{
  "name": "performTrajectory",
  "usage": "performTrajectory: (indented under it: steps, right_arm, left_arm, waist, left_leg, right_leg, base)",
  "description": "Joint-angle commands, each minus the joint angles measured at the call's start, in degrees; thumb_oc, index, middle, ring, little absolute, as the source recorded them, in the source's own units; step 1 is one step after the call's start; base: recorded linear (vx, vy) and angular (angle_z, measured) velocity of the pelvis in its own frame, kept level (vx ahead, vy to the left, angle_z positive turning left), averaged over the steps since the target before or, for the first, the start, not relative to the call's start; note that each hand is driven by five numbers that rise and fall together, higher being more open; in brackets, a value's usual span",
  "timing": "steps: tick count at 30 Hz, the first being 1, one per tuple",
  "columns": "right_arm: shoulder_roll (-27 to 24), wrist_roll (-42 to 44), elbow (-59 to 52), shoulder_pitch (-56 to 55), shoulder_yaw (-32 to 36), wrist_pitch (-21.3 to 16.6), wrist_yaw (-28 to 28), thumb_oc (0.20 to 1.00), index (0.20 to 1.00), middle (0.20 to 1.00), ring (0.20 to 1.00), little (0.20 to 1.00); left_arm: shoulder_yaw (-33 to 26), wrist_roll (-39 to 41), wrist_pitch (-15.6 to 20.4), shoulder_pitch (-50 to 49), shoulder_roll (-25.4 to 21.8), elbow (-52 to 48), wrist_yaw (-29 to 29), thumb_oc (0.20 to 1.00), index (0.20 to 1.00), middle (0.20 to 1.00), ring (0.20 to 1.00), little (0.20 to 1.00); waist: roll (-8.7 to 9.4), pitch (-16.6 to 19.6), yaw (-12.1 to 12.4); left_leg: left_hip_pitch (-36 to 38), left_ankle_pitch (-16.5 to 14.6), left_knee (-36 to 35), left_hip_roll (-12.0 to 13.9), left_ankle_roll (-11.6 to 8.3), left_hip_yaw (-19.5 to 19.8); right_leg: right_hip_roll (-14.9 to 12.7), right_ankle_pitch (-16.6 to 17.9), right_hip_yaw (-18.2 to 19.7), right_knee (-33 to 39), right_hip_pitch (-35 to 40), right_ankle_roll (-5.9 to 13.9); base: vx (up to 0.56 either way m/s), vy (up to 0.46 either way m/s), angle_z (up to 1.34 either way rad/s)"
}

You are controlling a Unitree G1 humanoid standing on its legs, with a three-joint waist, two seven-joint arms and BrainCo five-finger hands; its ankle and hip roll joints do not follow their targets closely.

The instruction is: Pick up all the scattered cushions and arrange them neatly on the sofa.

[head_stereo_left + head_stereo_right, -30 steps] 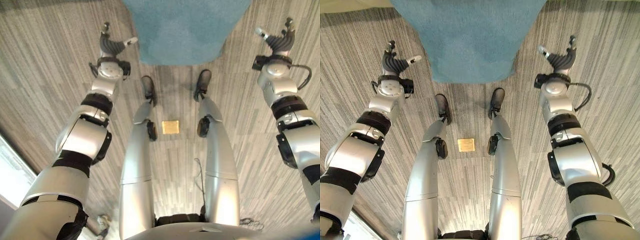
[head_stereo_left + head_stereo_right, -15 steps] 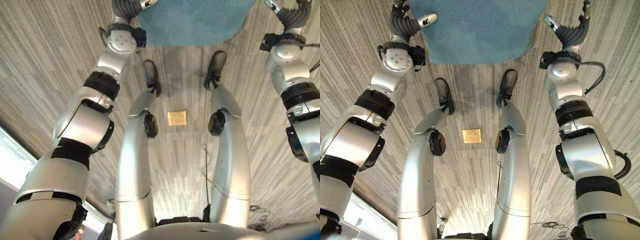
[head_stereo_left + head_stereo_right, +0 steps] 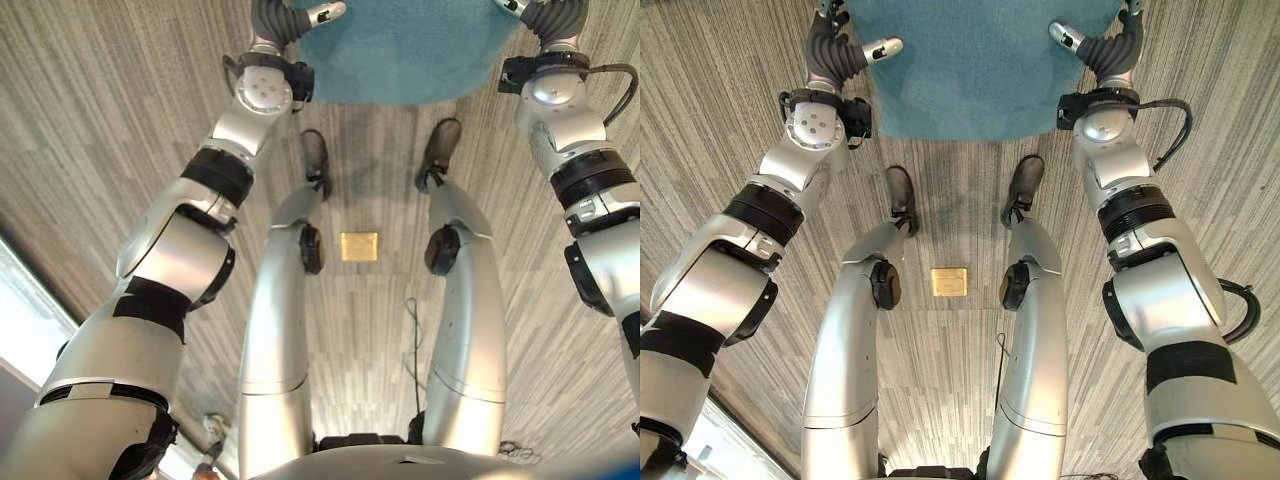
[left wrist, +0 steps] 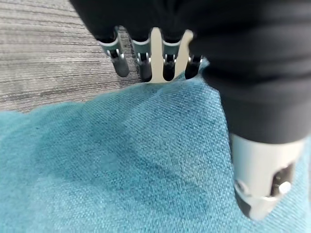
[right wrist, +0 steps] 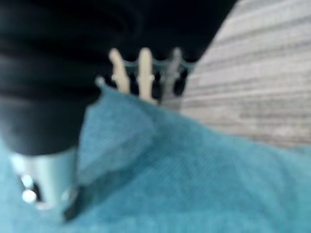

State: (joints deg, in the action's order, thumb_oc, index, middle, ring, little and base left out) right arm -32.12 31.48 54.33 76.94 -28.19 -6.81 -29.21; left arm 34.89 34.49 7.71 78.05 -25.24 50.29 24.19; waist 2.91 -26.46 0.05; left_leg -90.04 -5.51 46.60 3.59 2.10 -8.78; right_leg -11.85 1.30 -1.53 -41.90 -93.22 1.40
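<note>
A large teal cushion (image 3: 980, 70) lies on the striped grey carpet straight ahead of me. My left hand (image 3: 830, 55) is at its left edge and my right hand (image 3: 1105, 50) at its right edge, so the cushion sits between them. Both hands are open. In the left wrist view the straight fingers (image 4: 146, 63) reach down past the cushion's (image 4: 121, 160) edge while the thumb (image 4: 262, 194) hovers over the fabric. The right wrist view has the fingers (image 5: 143, 68) behind a raised corner of the cushion (image 5: 194, 174), with the thumb (image 5: 43, 179) on top.
A small brass floor plate (image 3: 948, 281) is set in the carpet below me. A pale strip (image 3: 20, 330) runs along the floor at the far lower left. Open carpet (image 3: 700, 120) spreads out on both sides of the cushion.
Both hands have come inward from wide apart and now sit against the cushion's two side edges. The whole view has shifted slightly too, leaving the cushion a little higher in it.
</note>
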Motion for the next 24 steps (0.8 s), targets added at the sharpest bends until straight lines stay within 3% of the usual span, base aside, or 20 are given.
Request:
performTrajectory:
  steps: [1,10,11,12,24]
  right_arm:
    - [4.32,3.47,0.29,2.74,-5.03,-3.91,2.47,1.000,1.000,1.000,1.000,1.000]
    - [7.08,8.55,1.01,5.36,-6.37,-3.81,4.04,1.000,1.000,1.000,1.000,1.000]
    - [7.11,9.45,0.49,5.39,-6.06,-4.30,4.44,0.291,0.291,0.291,0.291,0.291]
    - [7.26,10.90,-0.49,5.39,-5.40,-5.53,4.62,0.200,0.200,0.200,0.200,0.200]
    - [6.84,13.43,-6.66,2.38,-0.43,-9.99,5.49,0.200,0.200,0.200,0.200,0.200]
  left_arm:
    - [-0.94,1.32,2.45,-0.56,2.64,0.32,-0.47,1.000,1.000,1.000,1.000,1.000]
    - [1.14,3.97,1.65,4.69,2.91,1.13,-0.81,1.000,1.000,1.000,1.000,1.000]
    - [1.19,3.91,1.90,4.96,2.59,0.40,-0.89,0.200,0.200,0.200,0.200,0.200]
    - [0.95,4.27,2.44,5.23,1.84,-0.72,-0.83,0.200,0.200,0.200,0.200,0.200]
    - [-1.74,5.74,4.09,2.47,-1.86,-4.88,-0.97,0.200,0.200,0.200,0.200,0.200]
  waist:
    - [-3.27,3.54,-0.97]
    - [-4.16,2.58,-0.61]
    - [-4.21,2.51,-0.66]
    - [-4.32,2.56,-0.66]
    - [-4.35,5.75,-1.10]
  left_leg:
    - [0.09,0.68,-2.75,-2.20,-3.26,6.47]
    - [0.09,0.85,-2.00,-2.39,-3.55,6.60]
    - [0.09,0.84,-1.89,-2.34,-3.58,6.54]
    - [0.09,0.83,-1.86,-2.32,-3.61,6.49]
    - [0.09,0.91,-3.00,-2.46,-3.86,6.44]
  right_leg:
    - [-0.42,-9.18,1.71,-8.22,3.26,5.95]
    - [-0.53,-9.15,2.01,-8.73,3.26,5.97]
    - [-0.49,-9.23,2.04,-8.78,3.26,5.98]
    - [-0.49,-9.20,2.20,-8.86,3.26,6.03]
    - [0.49,-9.14,2.16,-8.42,3.26,6.07]
  base:
    - [0.01,-0.002,0.06]
    - [0.00,0.001,0.00]
    - [0.00,0.000,0.00]
    - [0.00,0.000,0.00]
    - [0.00,0.003,0.00]
